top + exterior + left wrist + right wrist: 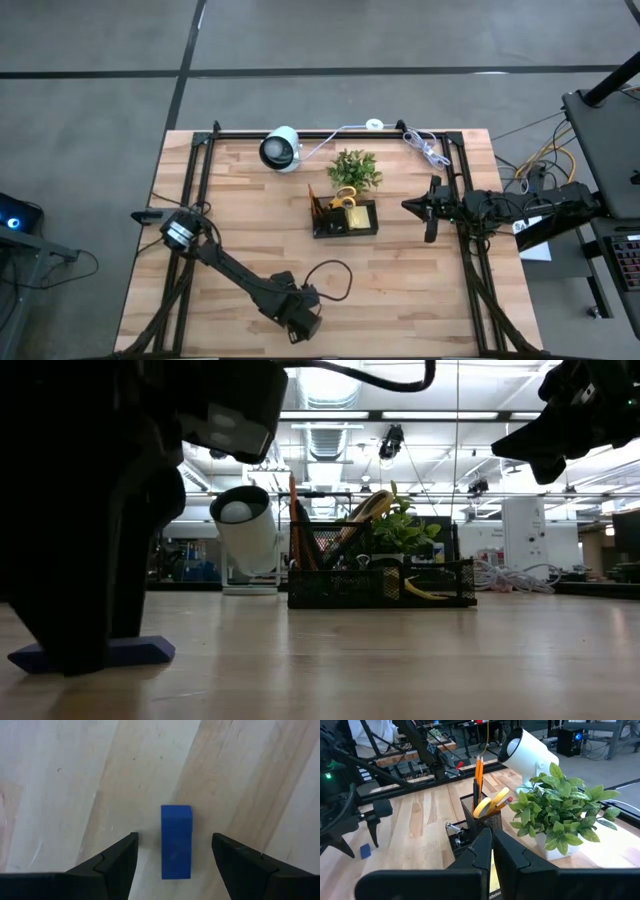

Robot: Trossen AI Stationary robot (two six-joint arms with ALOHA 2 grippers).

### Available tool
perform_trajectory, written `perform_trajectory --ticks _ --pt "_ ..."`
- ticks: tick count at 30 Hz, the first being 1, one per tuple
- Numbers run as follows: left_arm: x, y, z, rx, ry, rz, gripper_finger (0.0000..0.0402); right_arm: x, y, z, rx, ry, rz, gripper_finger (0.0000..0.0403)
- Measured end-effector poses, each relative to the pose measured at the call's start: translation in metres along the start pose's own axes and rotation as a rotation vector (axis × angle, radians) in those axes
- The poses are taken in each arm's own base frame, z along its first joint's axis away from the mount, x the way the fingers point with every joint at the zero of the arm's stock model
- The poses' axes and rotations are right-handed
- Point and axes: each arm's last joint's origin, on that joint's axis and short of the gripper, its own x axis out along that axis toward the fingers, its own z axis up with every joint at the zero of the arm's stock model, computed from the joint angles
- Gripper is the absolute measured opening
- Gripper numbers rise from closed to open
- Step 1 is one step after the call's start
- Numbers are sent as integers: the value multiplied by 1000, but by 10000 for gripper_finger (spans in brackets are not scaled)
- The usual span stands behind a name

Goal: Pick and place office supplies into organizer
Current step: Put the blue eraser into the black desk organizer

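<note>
Left gripper (175, 845) hangs over the blue block (176, 841), well left of the organizer (345, 219) on the table (400, 300); fingers spread wide, straddling it, holding nothing. Step in hand looks like the pick: you'd lower, then close. Right gripper (492, 842) waits right of the organizer, fingers pressed together, empty.

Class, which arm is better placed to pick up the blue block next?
Left. The left gripper hangs open directly over the blue block; the right gripper is shut, beside the organizer.
</note>
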Motion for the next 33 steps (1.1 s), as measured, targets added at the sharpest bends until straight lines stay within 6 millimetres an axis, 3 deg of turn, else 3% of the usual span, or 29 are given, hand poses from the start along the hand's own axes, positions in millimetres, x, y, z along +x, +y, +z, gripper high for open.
perform_trajectory --ticks 13,33 --pt "3 2 0 -31 13 -21 228 0 0 0 0 0 1 9" --pt "7 2 -1 -33 19 -35 63 0 0 0 -4 1 0 9"
